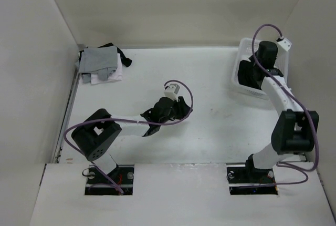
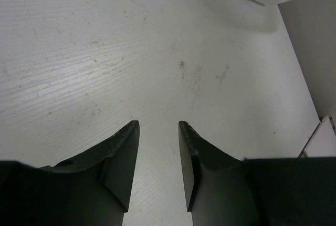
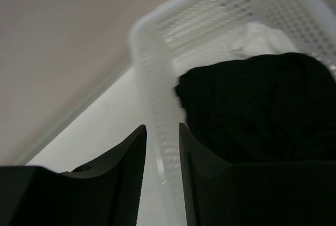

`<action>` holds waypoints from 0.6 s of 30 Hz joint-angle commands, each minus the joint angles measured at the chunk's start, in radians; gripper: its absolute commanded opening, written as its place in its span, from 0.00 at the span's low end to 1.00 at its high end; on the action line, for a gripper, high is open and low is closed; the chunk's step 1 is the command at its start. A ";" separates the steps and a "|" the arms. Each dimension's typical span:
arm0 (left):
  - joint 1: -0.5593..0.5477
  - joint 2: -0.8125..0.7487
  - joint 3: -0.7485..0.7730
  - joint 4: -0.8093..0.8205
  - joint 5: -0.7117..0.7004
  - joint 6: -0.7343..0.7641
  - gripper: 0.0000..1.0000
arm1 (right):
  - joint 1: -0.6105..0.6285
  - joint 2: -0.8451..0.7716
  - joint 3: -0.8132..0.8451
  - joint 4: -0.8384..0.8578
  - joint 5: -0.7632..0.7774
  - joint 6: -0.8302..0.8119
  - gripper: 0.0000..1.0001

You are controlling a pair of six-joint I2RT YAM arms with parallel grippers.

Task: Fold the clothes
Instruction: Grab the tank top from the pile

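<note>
A pile of clothes (image 1: 101,64) lies in the far left corner of the table (image 1: 220,131), close to the side wall. A grey piece (image 1: 100,58) lies flat on top, a white piece (image 1: 109,76) shows under its near edge, and a black piece (image 1: 122,58) sticks out on the right side of the pile.

The left arm (image 1: 126,127) reaches from its base at the near edge out toward the middle of the table. The left gripper (image 2: 157,124) hangs there over bare surface, well apart from the pile and pointing toward the far right corner. Its fingers (image 2: 123,152) stand apart with a clear gap, and only the scuffed white tabletop shows between them.

A white basket (image 1: 247,41) with a lattice wall stands at the far right corner of the table, near the right wall. A black cloth (image 3: 257,105) is bunched up inside it and fills much of it. A white cloth (image 3: 260,39) shows behind the black one, against the far wall of the basket.

The right arm (image 1: 283,100) rises along the right edge of the table and bends down over the basket. The right gripper (image 3: 161,126) is moving fast, well above the basket and the black cloth. Its fingers (image 3: 128,163) stand a little apart, and the basket's wall shows in the gap. No cloth is between them. Whether they touch the wall cannot be told, as the view is blurred there.
</note>
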 commanded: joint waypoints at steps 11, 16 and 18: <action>0.042 -0.050 -0.036 0.114 0.035 0.020 0.40 | -0.275 0.300 0.069 -0.145 -0.049 0.032 0.55; 0.049 -0.042 -0.034 0.118 0.049 0.008 0.40 | -0.290 0.362 0.101 -0.174 -0.053 0.024 0.55; 0.054 -0.042 -0.037 0.118 0.050 0.003 0.40 | -0.298 0.377 0.107 -0.177 -0.073 0.024 0.54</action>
